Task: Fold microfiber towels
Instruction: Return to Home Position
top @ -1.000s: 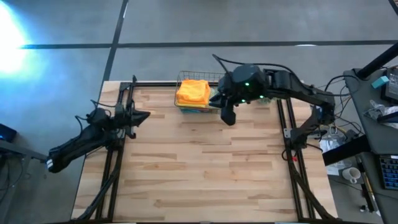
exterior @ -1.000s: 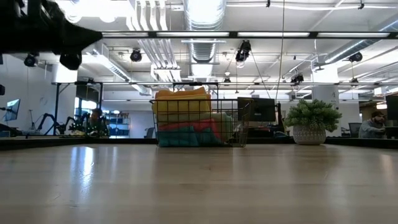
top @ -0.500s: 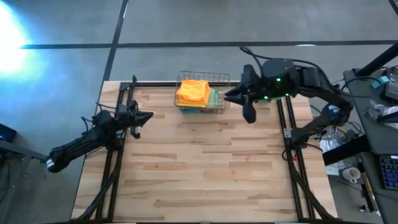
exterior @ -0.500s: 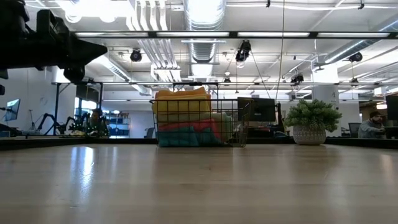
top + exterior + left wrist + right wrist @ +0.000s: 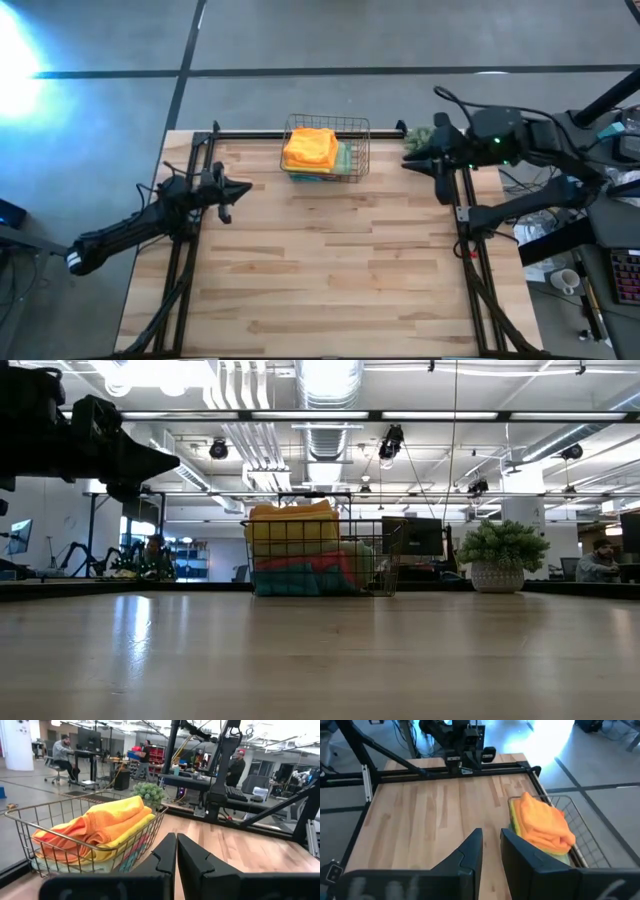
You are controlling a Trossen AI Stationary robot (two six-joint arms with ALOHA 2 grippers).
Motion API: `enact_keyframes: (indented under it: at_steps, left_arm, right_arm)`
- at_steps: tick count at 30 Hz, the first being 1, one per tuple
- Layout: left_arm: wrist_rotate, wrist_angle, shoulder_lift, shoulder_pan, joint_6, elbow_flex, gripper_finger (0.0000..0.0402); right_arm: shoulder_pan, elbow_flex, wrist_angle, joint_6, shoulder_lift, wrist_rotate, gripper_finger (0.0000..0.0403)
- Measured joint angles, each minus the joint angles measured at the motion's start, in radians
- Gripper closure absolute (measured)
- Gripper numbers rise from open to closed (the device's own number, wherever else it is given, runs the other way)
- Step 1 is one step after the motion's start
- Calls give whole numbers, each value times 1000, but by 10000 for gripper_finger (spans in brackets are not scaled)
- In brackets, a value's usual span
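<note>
Orange microfiber towel topped folded stack in wire basket at far edge of wooden table. High view: your left gripper and right gripper flanked basket, both clear of it. Low view: basket stood alone. Left wrist view: fingers pressed together, empty. Right wrist view: fingers narrowly parted, empty. No readable writing.

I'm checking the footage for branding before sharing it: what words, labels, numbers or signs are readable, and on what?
None can be read.
The wire basket, the folded orange microfiber towel topping its stack, the wooden table, the left gripper and the right gripper show no readable print.
The dark monitor in the room behind is too blurred to read.
</note>
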Motion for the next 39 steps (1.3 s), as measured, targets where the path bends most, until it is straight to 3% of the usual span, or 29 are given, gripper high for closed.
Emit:
enact_keyframes:
  at_steps: [14,24,39]
  left_arm:
    - [-1,2,64,0,1,-1,402]
    - [-1,2,76,0,1,-2,402]
    - [-1,3,75,-1,1,-2,402]
  right_arm:
    - [0,-636,311,56,-400,-49,344]
    - [0,-1065,617,151,-695,-146,344]
    - [0,-1492,926,308,-980,-142,344]
